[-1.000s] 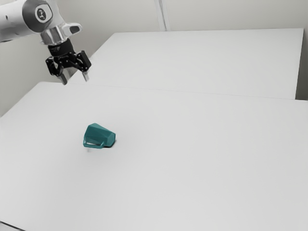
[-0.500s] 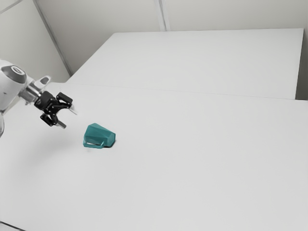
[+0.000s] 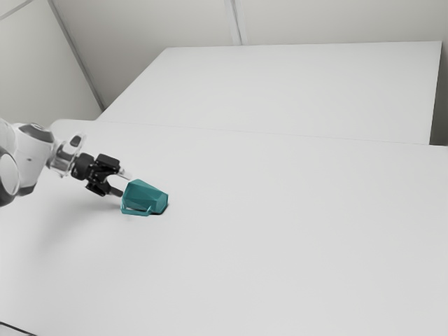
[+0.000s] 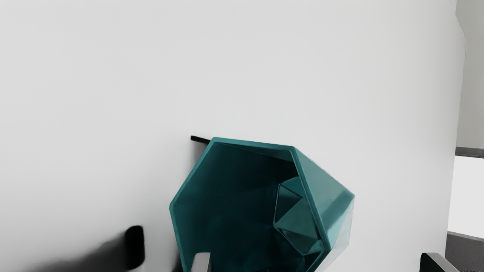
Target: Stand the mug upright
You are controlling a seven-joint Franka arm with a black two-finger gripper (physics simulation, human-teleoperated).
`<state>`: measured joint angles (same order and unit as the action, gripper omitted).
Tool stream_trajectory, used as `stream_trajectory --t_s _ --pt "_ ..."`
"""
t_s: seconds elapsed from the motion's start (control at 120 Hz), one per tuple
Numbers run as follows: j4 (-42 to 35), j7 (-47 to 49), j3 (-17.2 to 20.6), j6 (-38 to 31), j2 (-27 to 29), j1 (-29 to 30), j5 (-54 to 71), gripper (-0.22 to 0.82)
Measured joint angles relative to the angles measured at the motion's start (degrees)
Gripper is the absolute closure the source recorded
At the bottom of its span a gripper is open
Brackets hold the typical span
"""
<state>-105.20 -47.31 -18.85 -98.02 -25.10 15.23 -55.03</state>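
The teal mug lies on its side on the white table, its mouth toward the gripper and its base toward the exterior view's right. My gripper is low at the mouth end of the mug, fingers apart. In the wrist view I look into the open mouth of the mug. There the gripper is open, with one fingertip in front of the mouth and the other out past the mug's side. Contact between that first finger and the rim cannot be made out.
The white table stretches around the mug, and a second white surface stands behind it. In the wrist view a dark shadow falls on the table near the mug.
From high at the exterior view's upper left, my hand has come down and then across toward the exterior view's right, tilting as it came, up to the mug's mouth. The mug has stayed put.
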Motion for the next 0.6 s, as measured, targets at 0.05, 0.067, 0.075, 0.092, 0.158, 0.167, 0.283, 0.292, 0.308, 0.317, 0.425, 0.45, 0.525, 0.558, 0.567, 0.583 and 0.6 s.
stream_trajectory --t_s 0.05,0.067,0.075,0.092,0.158,0.167,0.283,0.292,0.308,0.317,0.425,0.45,0.525,0.558,0.567,0.583,0.6 --pt "-0.6 -1.55 0.17 -0.07 -0.02 -0.2 -1.17 0.0" --pt "-0.75 -2.04 0.21 -0.1 -0.02 -0.3 -1.51 0.0" --pt "-0.8 -2.27 0.22 -0.11 -0.02 -0.38 -1.66 0.0" --pt "-0.88 -2.74 0.25 -0.13 -0.01 -0.53 -1.93 0.0" --pt "-1.05 -4.49 0.29 -0.2 -0.01 -0.81 -2.77 0.0" --pt "-1.08 -4.7 0.3 -0.21 -0.01 -0.82 -2.84 0.0" --pt "-2.48 -7.29 0.37 -0.34 0.27 -1.26 -3.48 0.0" --pt "-2.63 -7.46 0.36 -0.35 0.32 -1.27 -3.51 0.0" --pt "-2.92 -7.79 0.35 -0.37 0.42 -1.29 -3.56 0.0" --pt "-3.05 -7.95 0.36 -0.38 0.46 -1.3 -3.58 0.0" --pt "-3.81 -9.84 0.39 -0.58 0.69 -1.7 -3.89 0.0" --pt "-3.94 -10.23 0.39 -0.67 0.72 -1.78 -3.95 0.0" --pt "-4.11 -11.31 0.4 -0.9 0.77 -1.92 -4.15 0.02" --pt "-4.17 -11.75 0.4 -0.99 0.78 -1.95 -4.29 0.04" --pt "-4.18 -11.86 0.4 -1.01 0.78 -1.95 -4.31 0.05" --pt "-4.2 -12.06 0.4 -1.04 0.78 -1.98 -4.4 0.07" --pt "-4.23 -12.26 0.4 -1.08 0.79 -2.0 -4.49 0.08"
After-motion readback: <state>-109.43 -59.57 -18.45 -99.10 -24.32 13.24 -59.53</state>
